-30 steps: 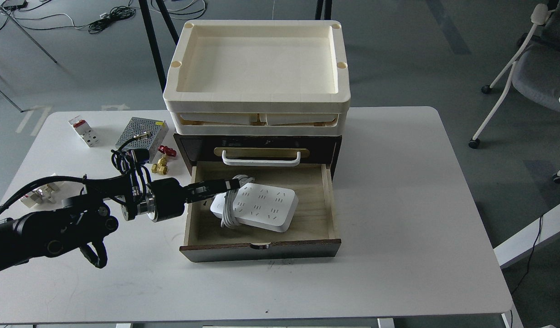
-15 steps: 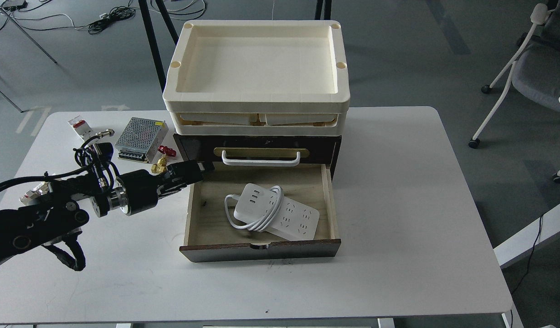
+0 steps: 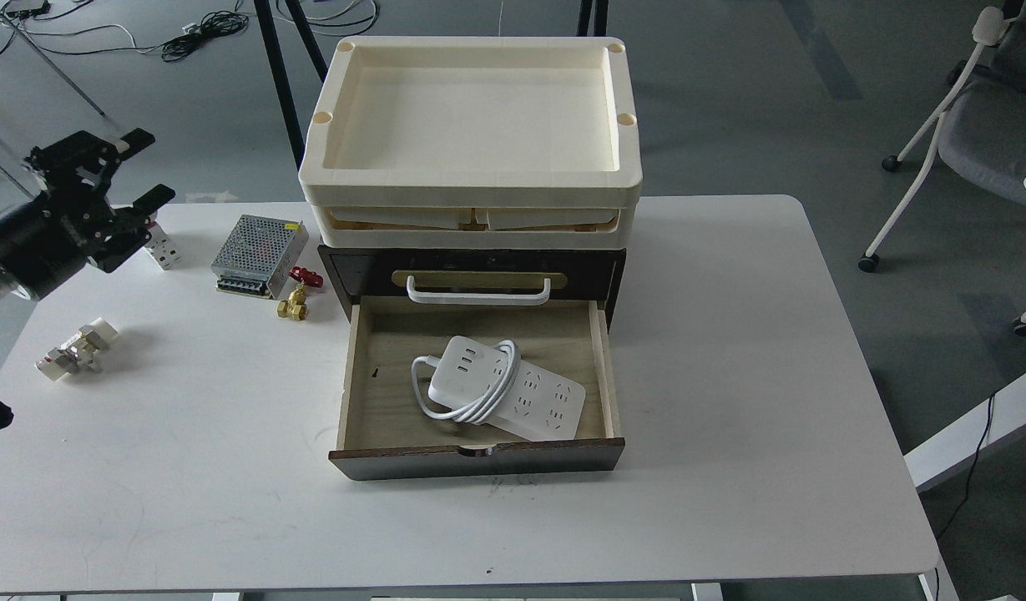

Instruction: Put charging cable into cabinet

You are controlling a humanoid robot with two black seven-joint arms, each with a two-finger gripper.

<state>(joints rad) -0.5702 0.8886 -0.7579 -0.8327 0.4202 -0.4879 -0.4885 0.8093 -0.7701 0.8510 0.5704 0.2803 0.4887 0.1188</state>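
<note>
L claw (image 3: 137, 167) now pulled back to far-left bench (image 3: 730, 376) edge, raised, fingers apart, empty; 0.5 s ago it sat at drawer's left rim. Charging cable (image 3: 504, 399) unchanged: flat in cabinet (image 3: 479, 455) open drawer, cord looped round it. R claw out of view.

No readable text; yellow label on power supply box (image 3: 259, 255) too small to read

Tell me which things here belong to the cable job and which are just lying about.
Job: charging cable, lying in the open drawer of the cabinet; left gripper, open.
Lying about: cream trays, power supply, breaker, brass valve.
</note>
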